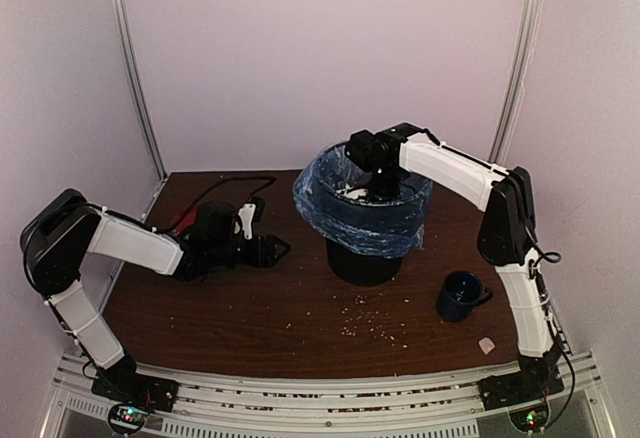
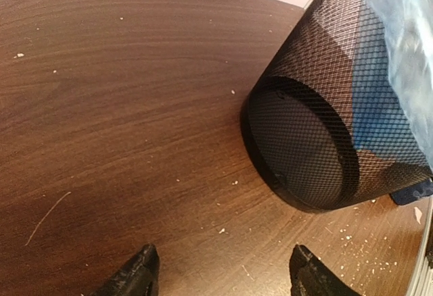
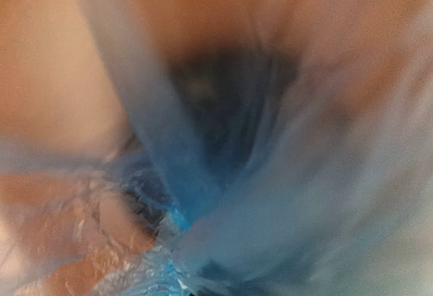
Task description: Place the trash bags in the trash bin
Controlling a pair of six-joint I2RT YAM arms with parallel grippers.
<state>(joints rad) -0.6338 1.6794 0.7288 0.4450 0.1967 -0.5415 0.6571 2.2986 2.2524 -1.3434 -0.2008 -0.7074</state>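
Observation:
The black wire-mesh trash bin [image 1: 365, 263] stands upright at mid-table. The light-blue trash bag [image 1: 330, 208] lines it, and its wrinkled edge is folded down over the rim all round. My right gripper [image 1: 380, 186] reaches down into the mouth of the bin, inside the bag. The right wrist view shows only blurred blue film [image 3: 257, 208] close to the lens, and the fingers are hidden. My left gripper [image 1: 275, 250] lies low over the table, left of the bin, open and empty. In the left wrist view it [image 2: 223, 269] faces the bin's base [image 2: 304, 140], with bag film [image 2: 406, 32] above.
A dark blue mug [image 1: 460, 296] stands right of the bin, near the right arm. Crumbs [image 1: 370, 323] are scattered in front of the bin, and a small white scrap [image 1: 487, 344] lies at the front right. My left arm's black cable [image 1: 215, 193] loops above its gripper.

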